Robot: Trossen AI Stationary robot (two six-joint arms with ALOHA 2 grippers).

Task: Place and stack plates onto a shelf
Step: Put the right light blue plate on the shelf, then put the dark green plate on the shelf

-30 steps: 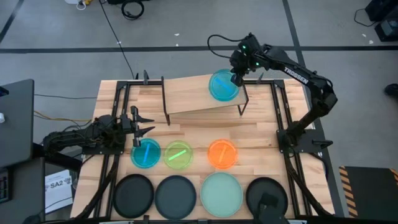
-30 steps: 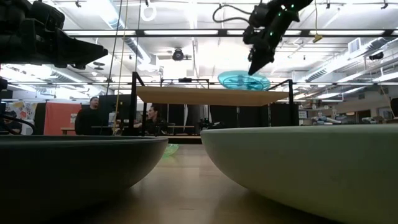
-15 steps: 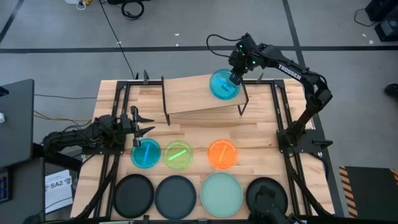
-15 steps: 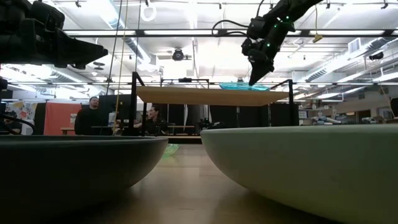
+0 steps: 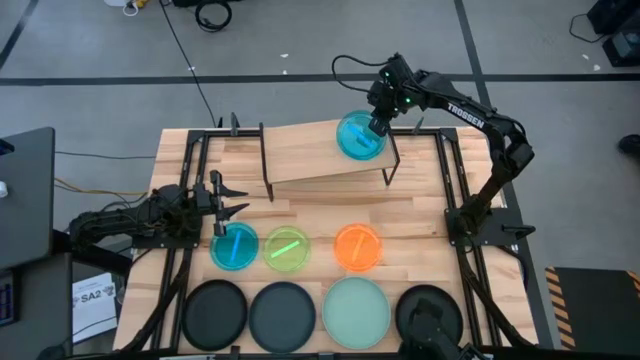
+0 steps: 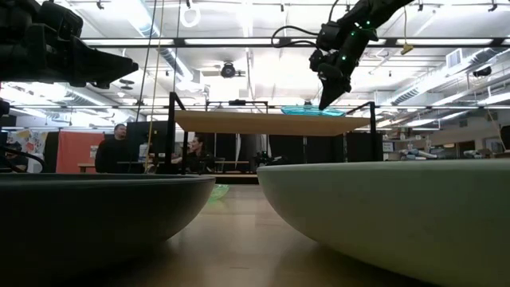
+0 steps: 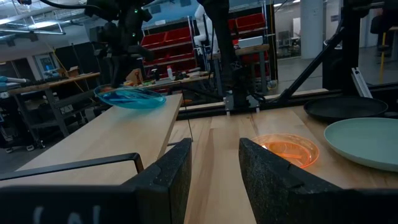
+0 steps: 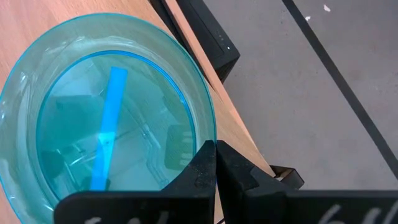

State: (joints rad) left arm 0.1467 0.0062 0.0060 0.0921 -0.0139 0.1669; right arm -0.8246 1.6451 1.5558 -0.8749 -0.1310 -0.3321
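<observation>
**Right wrist view: blue plate pinched at the rim, now on the shelf**

Right wrist view shows your right tool [image 8: 214, 163] closed on the rim of the blue plate [image 8: 106, 121], fingers pressed together over its thin edge. That plate sits on the shelf [image 5: 310, 152], toward its right end. It looks like light, stiff, see-through plastic, smooth and probably slippery, so the raised rim is the only sensible place to hold it; expect it to skate on the wood when you let go.

Your left tool [image 5: 228, 199] waits open above the second blue plate [image 5: 234, 246] on the surface [image 5: 420, 225]. Beside it lie the green plate [image 5: 286, 248] and the orange plate [image 5: 357, 246]. Nearer the front edge, the dark plates [image 5: 215, 313] and mint plate [image 5: 357, 309] look heavier.
</observation>
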